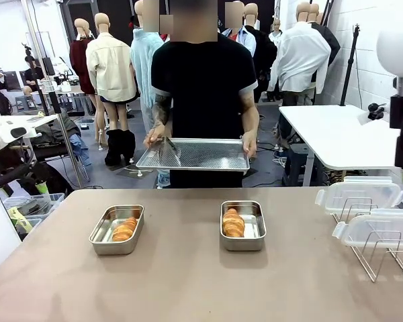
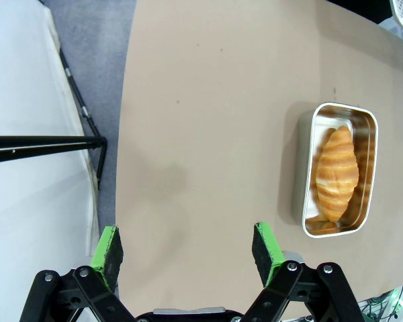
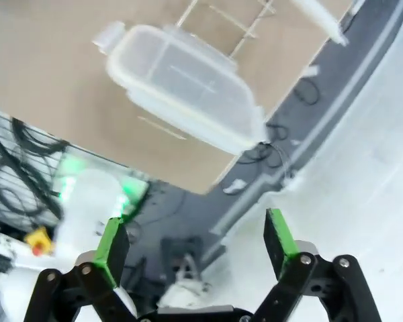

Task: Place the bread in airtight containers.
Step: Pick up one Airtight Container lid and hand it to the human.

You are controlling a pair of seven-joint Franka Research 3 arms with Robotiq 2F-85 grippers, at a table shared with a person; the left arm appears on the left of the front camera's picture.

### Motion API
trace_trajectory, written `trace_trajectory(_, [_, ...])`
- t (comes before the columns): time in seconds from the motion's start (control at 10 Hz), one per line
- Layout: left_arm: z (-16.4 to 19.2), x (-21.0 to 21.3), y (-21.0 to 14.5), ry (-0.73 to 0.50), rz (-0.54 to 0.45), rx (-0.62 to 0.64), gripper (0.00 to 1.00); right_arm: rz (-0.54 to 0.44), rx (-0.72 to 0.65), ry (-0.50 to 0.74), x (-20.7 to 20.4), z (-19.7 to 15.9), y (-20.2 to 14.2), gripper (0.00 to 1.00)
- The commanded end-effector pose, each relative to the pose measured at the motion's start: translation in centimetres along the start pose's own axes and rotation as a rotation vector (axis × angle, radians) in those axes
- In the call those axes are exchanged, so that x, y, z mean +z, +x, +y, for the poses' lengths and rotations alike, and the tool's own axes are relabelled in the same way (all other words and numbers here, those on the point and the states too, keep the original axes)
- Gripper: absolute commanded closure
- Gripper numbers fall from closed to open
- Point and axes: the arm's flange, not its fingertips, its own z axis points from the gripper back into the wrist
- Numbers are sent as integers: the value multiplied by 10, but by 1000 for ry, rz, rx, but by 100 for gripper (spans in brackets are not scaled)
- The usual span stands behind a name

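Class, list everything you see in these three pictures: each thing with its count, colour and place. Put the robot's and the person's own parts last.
steel pans: two, shiny silver, on the table, left and right of the middle
bread: two, golden-brown, one in each pan
clear lids: two, see-through, on the wire rack
wire rack: count unclear, silver, table's right side
perforated tray: one, silver, held beyond the table's far side
table: one, tan, under the pans
person's hands: two, at the tray's ends
robot's left hand: one, black with green pads, open, above bare table beside a pan
robot's right hand: one, same colours, open, near a lid
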Motion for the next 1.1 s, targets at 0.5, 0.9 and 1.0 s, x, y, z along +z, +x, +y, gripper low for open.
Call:
trace_trajectory(0.5, [1,0,0,5,0,6,0,-190,420,-157,3,-29,29,0])
trace_trajectory(0.9, [1,0,0,5,0,6,0,-180,833,-207,-17,-26,57,0])
trace_trajectory(1.0, [1,0,0,5,0,6,0,-163,876,-201,-20,-28,59,0])
